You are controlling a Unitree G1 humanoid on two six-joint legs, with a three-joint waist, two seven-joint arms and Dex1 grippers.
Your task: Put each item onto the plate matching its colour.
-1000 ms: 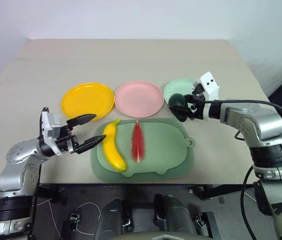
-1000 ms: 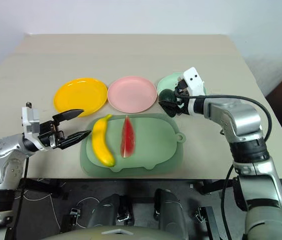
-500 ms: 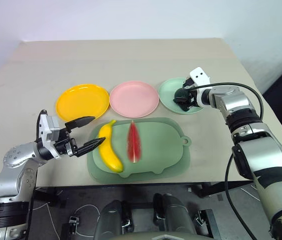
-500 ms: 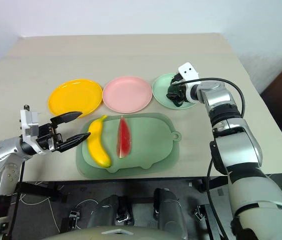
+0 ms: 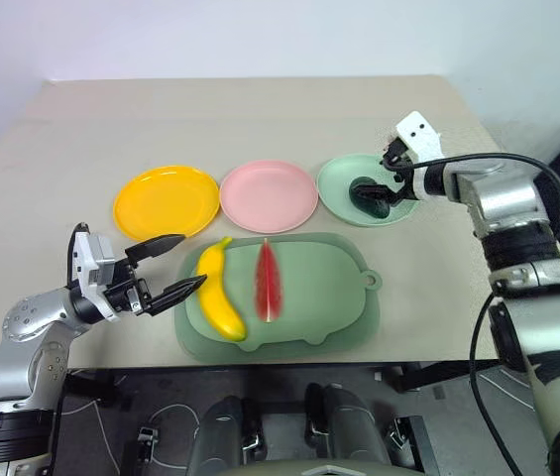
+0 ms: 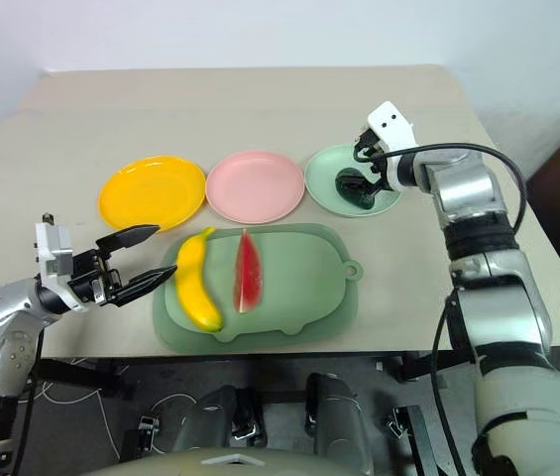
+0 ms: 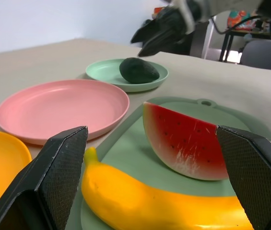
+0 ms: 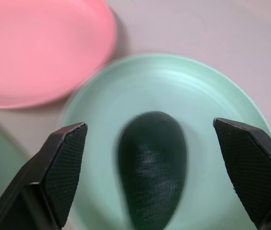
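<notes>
Dark-green avocado lies in the mint plate; pink plate bare.

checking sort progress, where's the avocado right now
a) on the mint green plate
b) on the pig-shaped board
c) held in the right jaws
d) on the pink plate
a: the avocado lies on the mint green plate, with the right gripper open above it and not holding it, while the pink plate is bare.
</notes>
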